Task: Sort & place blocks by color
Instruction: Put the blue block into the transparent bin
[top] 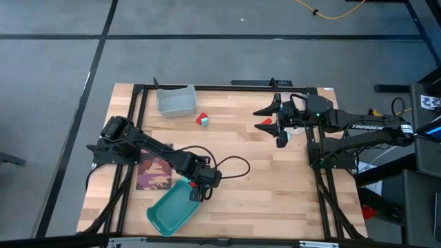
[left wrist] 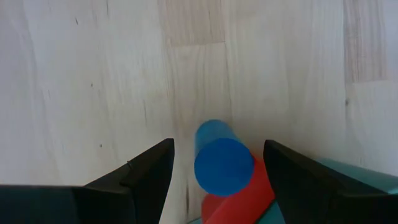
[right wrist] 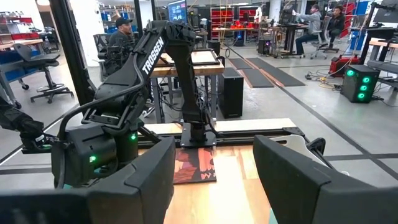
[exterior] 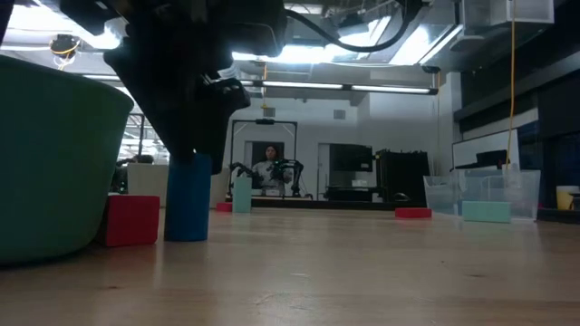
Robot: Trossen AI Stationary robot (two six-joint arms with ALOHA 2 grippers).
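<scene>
A dark blue cylinder block [left wrist: 222, 165] stands upright on its end on the wooden table, also seen in the low view [exterior: 188, 208]. A red block [left wrist: 242, 199] lies right beside it, next to the teal tray [top: 169, 212]. My left gripper [left wrist: 217, 144] hangs above the cylinder, pointing down, open, with one finger on either side and a gap on both sides. A red and a cyan block [top: 202, 119] lie near the clear bin [top: 176, 100]. My right gripper [right wrist: 213, 146] is open and empty at the table's far right [top: 277, 129], near a red block [top: 265, 122].
A dark patterned mat [top: 153, 172] lies left of the tray. The low view shows more clear bins [exterior: 494, 192] at the table's far side, with a cyan block [exterior: 487, 211] by them. A cable [top: 234, 165] loops beside my left gripper. People sit in the room beyond the table.
</scene>
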